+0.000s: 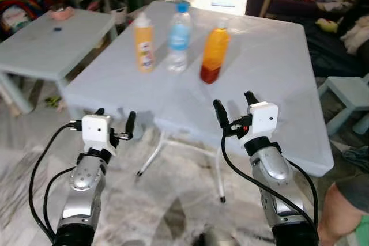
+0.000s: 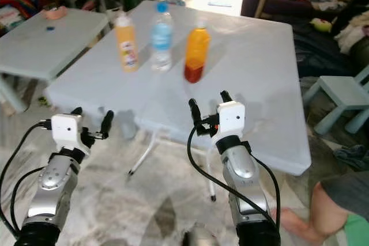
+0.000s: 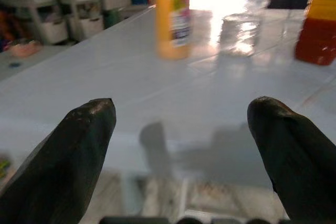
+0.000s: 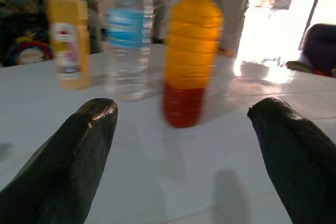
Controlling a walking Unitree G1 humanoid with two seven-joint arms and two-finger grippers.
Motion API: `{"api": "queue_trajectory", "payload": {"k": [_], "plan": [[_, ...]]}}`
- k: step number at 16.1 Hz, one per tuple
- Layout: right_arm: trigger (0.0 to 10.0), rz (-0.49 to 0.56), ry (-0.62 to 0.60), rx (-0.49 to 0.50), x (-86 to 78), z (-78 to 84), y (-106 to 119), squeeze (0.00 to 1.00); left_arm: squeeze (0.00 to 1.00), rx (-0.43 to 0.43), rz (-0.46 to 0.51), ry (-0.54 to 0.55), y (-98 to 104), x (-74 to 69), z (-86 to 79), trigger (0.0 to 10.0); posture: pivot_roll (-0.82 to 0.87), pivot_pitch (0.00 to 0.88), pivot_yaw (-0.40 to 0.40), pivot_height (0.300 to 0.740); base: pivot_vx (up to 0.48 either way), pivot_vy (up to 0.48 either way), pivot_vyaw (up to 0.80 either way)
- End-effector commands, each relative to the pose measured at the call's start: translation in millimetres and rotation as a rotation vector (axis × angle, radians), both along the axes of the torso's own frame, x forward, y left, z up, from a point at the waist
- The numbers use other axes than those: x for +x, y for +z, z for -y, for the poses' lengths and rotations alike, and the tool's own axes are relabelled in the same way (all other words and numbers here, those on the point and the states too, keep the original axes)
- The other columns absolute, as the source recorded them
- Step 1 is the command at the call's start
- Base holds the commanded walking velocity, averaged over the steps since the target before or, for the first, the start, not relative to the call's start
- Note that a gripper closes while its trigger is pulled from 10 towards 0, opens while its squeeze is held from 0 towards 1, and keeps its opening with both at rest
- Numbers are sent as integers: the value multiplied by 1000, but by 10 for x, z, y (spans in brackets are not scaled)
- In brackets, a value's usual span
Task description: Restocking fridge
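Observation:
Three bottles stand in a row on the pale blue table [image 1: 271, 73]: a yellow-orange bottle with a white cap [image 1: 144, 43], a clear water bottle with a blue cap [image 1: 179, 37], and an orange bottle with a red bottom [image 1: 215, 54]. My right gripper [image 1: 235, 106] is open over the table's near edge, pointing at the orange bottle [image 4: 191, 56] from a short way off. My left gripper [image 1: 115, 120] is open just in front of the table's near left corner, facing the yellow-orange bottle [image 3: 172, 14].
A second pale table [image 1: 52, 44] stands to the left with a small pink dish [image 1: 60, 12]. A dark sofa [image 1: 323, 4] and a small blue stool [image 1: 349, 99] are on the right. A person's knee [image 1: 343, 211] is at the lower right. The table's folding legs [image 1: 155, 154] stand ahead of me.

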State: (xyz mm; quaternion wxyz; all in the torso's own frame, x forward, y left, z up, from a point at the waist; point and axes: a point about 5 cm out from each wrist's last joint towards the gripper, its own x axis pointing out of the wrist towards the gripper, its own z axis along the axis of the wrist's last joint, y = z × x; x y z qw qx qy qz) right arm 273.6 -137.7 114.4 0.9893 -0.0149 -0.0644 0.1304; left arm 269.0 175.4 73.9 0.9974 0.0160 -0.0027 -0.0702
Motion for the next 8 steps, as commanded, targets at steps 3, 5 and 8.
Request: {"api": "queue_trajectory", "payload": {"k": [3, 5, 8], "plan": [[10000, 12, -17, -2, 28, 50, 26, 0, 0, 8, 11, -35, 19, 7, 91, 10000, 40, 0, -25, 740, 427, 0, 0], [10000, 15, -15, -6, 42, 47, 28, 0, 0, 14, 6, -36, 5, -18, 75, 10000, 43, 0, -26, 740, 139, 0, 0], [10000, 35, -15, -16, 83, 47, 71, 0, 0, 41, -11, -46, -16, -69, 13, 10000, 52, 0, -23, 740, 0, 0, 0]]}}
